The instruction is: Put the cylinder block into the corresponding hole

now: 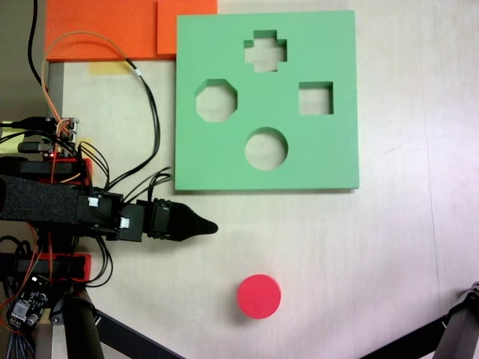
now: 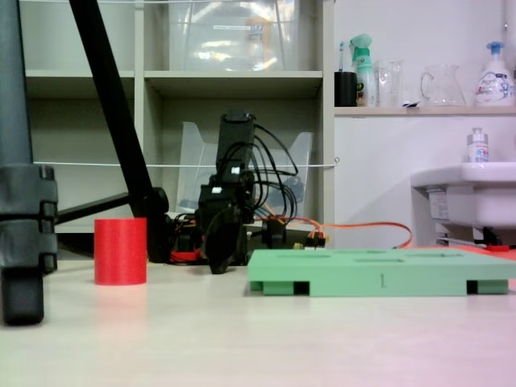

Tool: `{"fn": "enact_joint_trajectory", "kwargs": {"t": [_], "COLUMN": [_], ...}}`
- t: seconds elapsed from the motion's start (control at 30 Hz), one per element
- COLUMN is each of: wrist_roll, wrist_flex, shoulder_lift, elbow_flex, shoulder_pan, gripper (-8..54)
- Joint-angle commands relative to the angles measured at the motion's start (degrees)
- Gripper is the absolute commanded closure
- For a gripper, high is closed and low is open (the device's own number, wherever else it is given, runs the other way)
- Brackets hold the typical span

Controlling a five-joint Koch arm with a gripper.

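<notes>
Meanwhile, on a pale tabletop, the red cylinder block stands on its flat face, untouched and well apart from the green foam board. From above, the board's round hole sits near its lower edge, beside an octagonal cutout, a square cutout and a cross cutout. The arm's black gripper points toward the open table between block and board; whether its jaws are spread or pressed together cannot be told. At table level, the block stands left of the gripper.
</notes>
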Motion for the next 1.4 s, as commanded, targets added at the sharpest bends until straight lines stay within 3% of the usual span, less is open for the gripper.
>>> {"fn": "enact_joint_trajectory", "kwargs": {"t": [0.0, 0.13, 0.33, 0.37, 0.47, 0.5, 0.7, 0.83, 0.9, 1.0, 1.17, 1.2, 1.37], "wrist_roll": [0.53, 4.13, 25.14, 30.94, 64.69, 70.93, 85.69, 85.69, 85.17, 84.02, 84.02, 84.02, 84.02], "wrist_flex": [1.58, 1.58, -10.63, -14.06, -30.85, -34.80, -39.20, -38.50, -47.46, -64.78, -94.57, -95.63, -96.68], "shoulder_lift": [3.96, 3.96, 3.96, 3.96, 3.96, 3.96, 3.52, -5.01, -11.87, -27.07, -52.73, -55.11, -59.59], "elbow_flex": [3.96, 3.96, 3.96, 3.96, 3.96, 3.96, 1.93, -0.79, -0.35, -0.79, -2.11, -3.16, -5.36], "shoulder_pan": [0.35, 0.18, -0.79, -1.67, -4.92, -4.92, -9.14, -7.65, -7.38, -6.68, -4.57, -4.39, -0.53], "gripper": [11.7, 10.2, 9.5, 9.6, 9.6, 9.9, 12.0, 13.1, 7.9, -0.4, -3.0, -6.2, -6.6]}}
